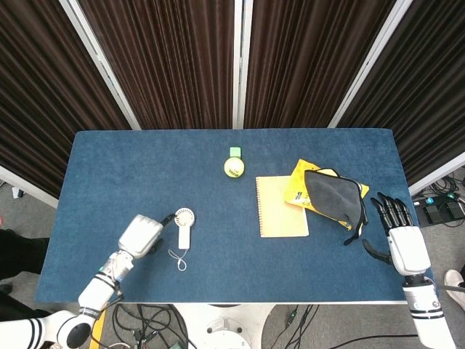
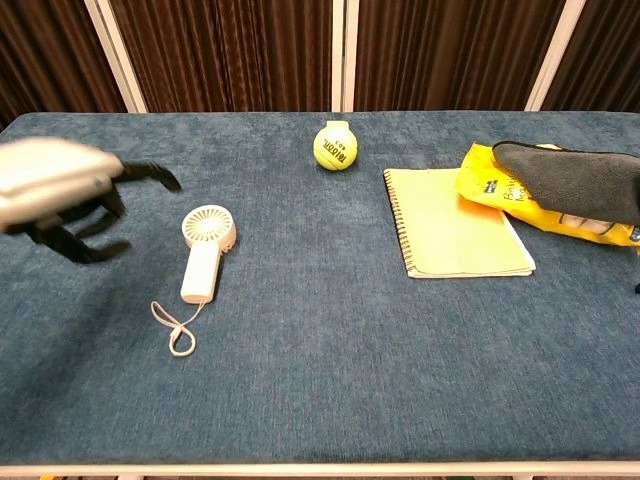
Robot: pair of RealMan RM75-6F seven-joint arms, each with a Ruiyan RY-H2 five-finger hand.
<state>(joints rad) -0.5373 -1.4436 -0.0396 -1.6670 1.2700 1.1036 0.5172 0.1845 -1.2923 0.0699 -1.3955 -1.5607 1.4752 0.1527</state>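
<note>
Fingers of your left hand (image 1: 142,234) curl apart, empty, just beside the small white handheld fan (image 1: 183,227); right hand (image 1: 398,231) spread near the dark grey fabric pouch (image 1: 333,196).

The small white handheld fan (image 1: 184,226) lies flat on the blue cloth tabletop (image 1: 218,167), in the left half, nearer the front edge than the rear. Its round grilled head (image 2: 209,226) points toward the rear edge; its straight handle (image 2: 200,273) points toward the front edge. A thin white wrist loop (image 2: 176,328) trails from the handle end, lying slack on the cloth.
</note>
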